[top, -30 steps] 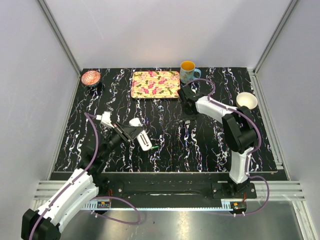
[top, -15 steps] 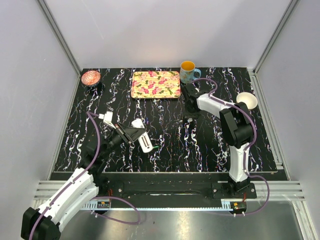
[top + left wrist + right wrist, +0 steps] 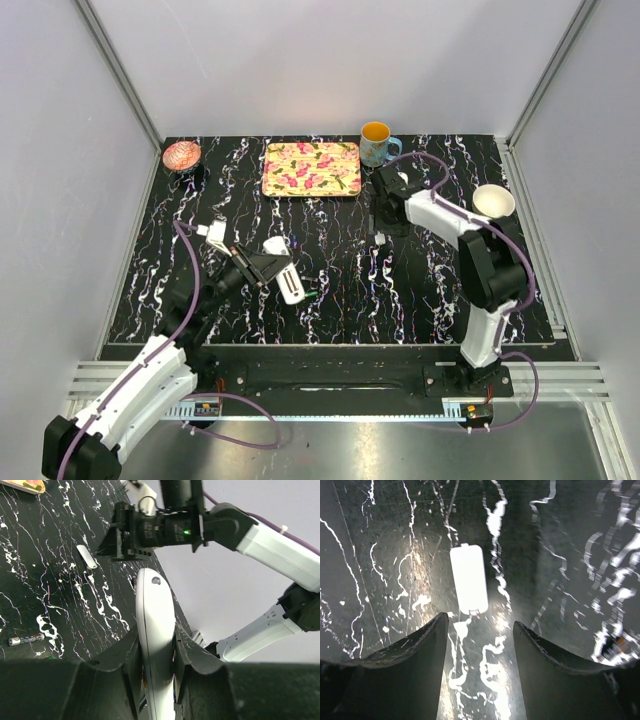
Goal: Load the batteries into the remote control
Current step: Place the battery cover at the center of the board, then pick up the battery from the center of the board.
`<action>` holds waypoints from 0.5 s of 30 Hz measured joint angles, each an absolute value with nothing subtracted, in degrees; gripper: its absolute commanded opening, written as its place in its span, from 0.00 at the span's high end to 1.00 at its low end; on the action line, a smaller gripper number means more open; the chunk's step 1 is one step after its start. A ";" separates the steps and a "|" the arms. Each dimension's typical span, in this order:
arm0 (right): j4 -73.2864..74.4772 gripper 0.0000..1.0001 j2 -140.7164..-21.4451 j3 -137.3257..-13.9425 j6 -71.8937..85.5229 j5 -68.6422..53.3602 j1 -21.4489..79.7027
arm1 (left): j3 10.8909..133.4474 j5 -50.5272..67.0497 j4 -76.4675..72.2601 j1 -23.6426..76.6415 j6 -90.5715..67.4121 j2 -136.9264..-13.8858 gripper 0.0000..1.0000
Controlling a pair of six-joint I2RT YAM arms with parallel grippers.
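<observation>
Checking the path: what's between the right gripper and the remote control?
Top view: the small white cover, flat just off the tips of the right gripper, and a battery and a small green thing beside the remote control; otherwise bare table.

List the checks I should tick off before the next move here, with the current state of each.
1. Remote control clamped in the left gripper: ok.
2. Right gripper open and empty: ok.
3. Cover lying flat on the table, clear of the right gripper: ok.
4. One battery lying free on the table, nothing on top of it: ok.
5. Second battery located: cannot tell.
</observation>
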State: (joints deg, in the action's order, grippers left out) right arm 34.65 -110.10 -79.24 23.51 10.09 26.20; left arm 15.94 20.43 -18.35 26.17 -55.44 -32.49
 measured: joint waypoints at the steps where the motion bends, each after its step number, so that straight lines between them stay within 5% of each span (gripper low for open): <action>1: 34.72 0.39 -108.16 -78.43 23.81 10.79 26.17 | 16.21 20.45 -18.02 26.17 -55.33 -32.49 1.00; 7: 34.59 0.56 -90.00 -66.02 27.05 14.98 22.85 | 16.47 20.56 -16.78 26.17 -54.85 -31.59 1.00; 15: 35.66 0.59 -83.18 -50.13 32.38 15.90 13.39 | 16.47 20.62 -17.85 28.34 -54.81 -32.03 1.00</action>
State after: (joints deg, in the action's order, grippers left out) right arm 35.66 -83.18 -50.13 32.38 15.90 13.39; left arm 16.47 20.62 -17.85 28.34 -54.81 -32.03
